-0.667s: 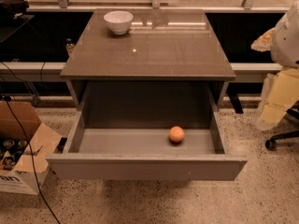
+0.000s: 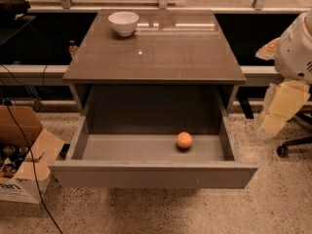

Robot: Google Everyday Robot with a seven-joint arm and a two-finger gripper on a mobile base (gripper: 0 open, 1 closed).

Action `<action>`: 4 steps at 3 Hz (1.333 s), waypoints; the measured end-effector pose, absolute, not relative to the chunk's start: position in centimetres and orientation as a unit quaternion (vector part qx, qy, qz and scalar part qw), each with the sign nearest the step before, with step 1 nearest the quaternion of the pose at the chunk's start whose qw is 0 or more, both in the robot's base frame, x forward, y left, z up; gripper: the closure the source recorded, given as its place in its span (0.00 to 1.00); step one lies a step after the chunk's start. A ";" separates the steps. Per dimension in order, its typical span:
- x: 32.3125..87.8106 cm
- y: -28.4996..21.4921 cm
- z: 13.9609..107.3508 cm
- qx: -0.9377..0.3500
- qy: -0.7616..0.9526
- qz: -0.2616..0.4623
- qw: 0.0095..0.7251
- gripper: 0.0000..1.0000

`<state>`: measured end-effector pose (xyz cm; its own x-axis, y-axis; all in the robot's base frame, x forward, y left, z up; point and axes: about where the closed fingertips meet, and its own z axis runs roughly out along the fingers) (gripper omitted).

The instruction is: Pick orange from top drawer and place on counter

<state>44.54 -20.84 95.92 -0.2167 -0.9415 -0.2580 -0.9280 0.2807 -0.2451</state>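
Note:
The orange lies on the floor of the open top drawer, right of centre and near the front panel. The drawer is pulled out wide below the counter, a glossy brown-grey top. My arm's white body stands at the right edge of the view. The cream-coloured gripper hangs below it, outside the drawer's right side, well apart from the orange and holding nothing that I can see.
A white bowl stands at the counter's back left. An open cardboard box with bottles sits on the floor to the left, with black cables beside it. A chair base is at the right.

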 end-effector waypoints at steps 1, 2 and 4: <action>46.4 -19.9 92.2 -0.584 0.779 0.037 0.225 0.00; 48.6 -19.0 88.3 -0.579 0.768 0.094 0.256 0.00; 49.1 -16.9 84.3 -0.561 0.776 0.120 0.262 0.00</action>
